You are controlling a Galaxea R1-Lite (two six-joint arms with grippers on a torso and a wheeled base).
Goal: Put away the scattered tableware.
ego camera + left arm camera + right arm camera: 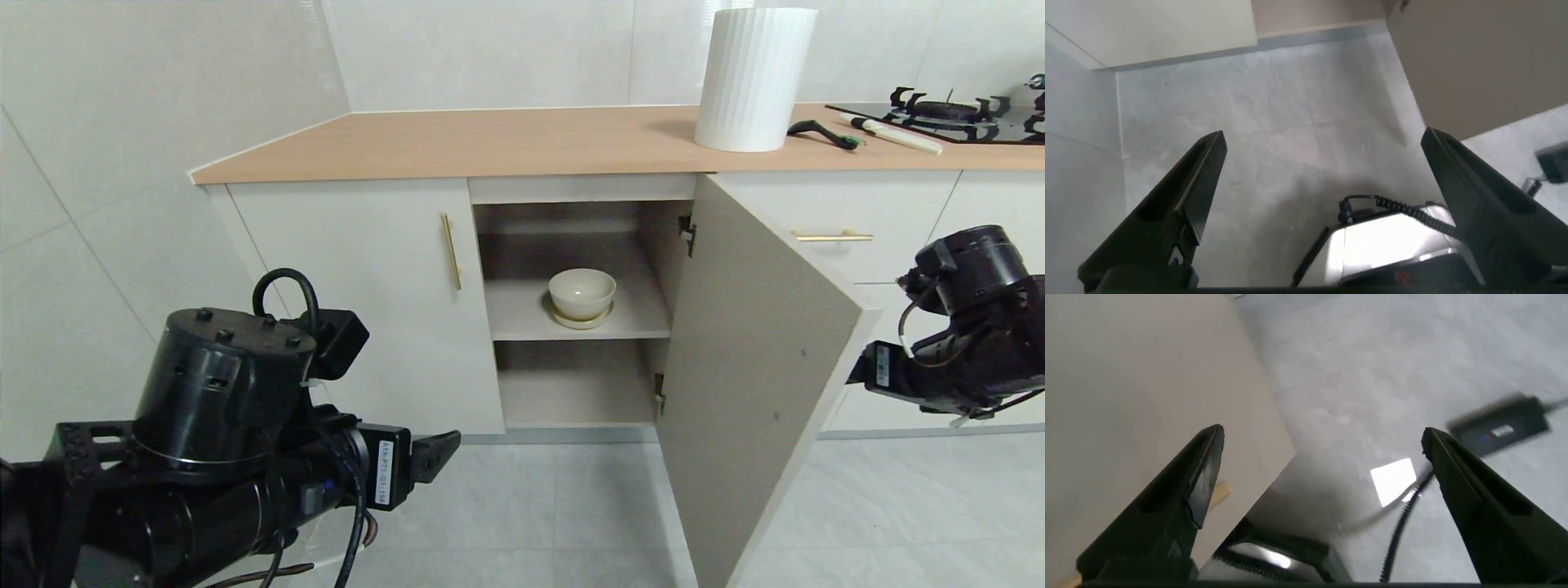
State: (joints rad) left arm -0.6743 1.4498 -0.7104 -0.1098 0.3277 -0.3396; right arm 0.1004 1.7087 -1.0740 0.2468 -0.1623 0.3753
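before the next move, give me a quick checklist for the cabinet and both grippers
1. Bowl stowed: ok, it sits on a saucer on the upper shelf.
2. Cabinet door shut: not ok, it stands wide open.
3. Left gripper free: ok, open and empty.
4. Right gripper free: ok, open and empty, close to the door's edge.
5. Countertop cleared: not ok, a white utensil and a dark-handled tool lie near the stove.
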